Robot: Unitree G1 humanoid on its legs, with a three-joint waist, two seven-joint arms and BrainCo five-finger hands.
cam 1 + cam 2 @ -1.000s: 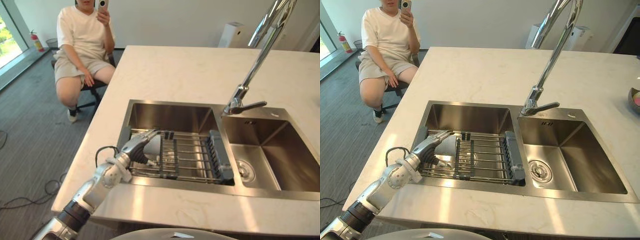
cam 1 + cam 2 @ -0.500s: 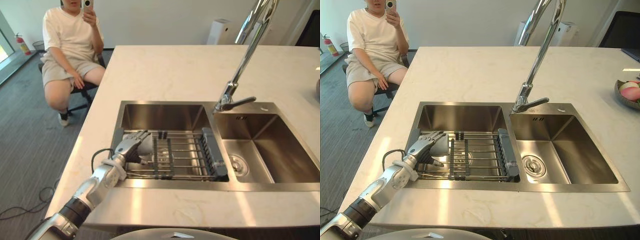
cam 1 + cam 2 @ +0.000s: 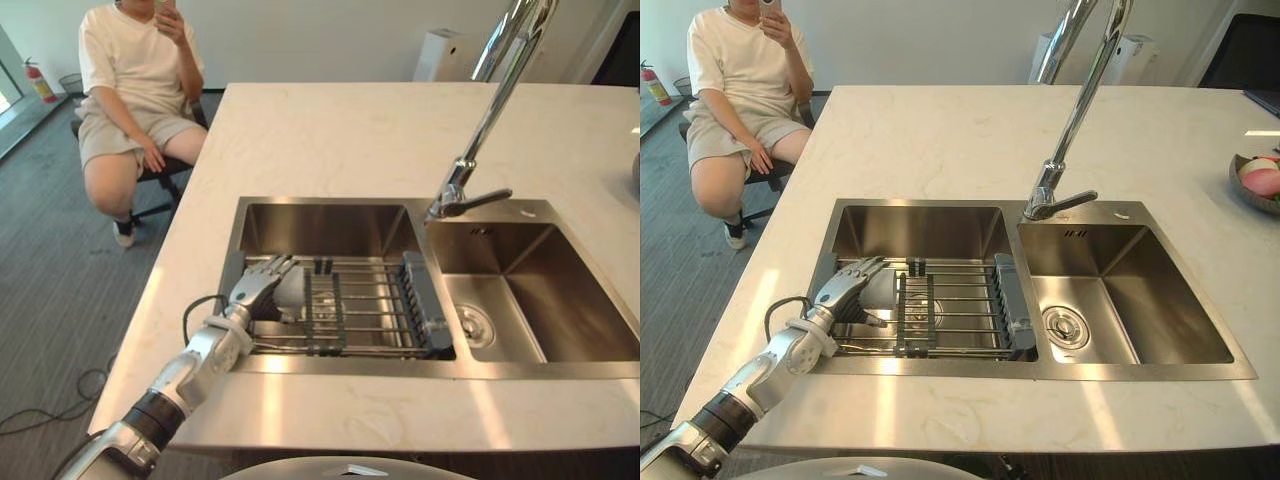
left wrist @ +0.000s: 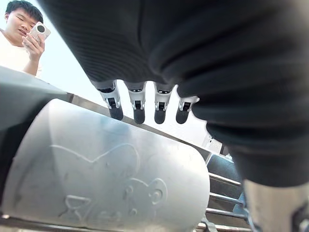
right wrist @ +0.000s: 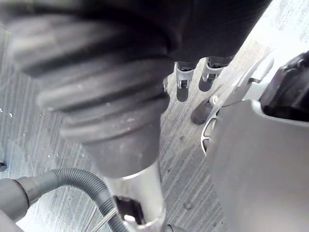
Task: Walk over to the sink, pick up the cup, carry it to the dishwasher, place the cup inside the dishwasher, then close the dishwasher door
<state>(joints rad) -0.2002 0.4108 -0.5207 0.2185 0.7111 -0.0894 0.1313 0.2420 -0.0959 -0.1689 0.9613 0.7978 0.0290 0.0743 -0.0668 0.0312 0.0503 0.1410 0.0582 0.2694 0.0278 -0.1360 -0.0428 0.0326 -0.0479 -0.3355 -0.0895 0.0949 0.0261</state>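
My head camera and left hand have shifted. Eye views: my left hand stays over the cup, which lies at the sink rack's left end. Left wrist view: fingers straight above it, unclosed; I judge a shallow grip could roll it. Right wrist view: right hand hangs slack.

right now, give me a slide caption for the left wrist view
Left hand poised over a pale cup lying sideways on the sink rack

Pale marbled counter on grey striped carpet, white wall behind; daylight comes seemingly from a window at far left.
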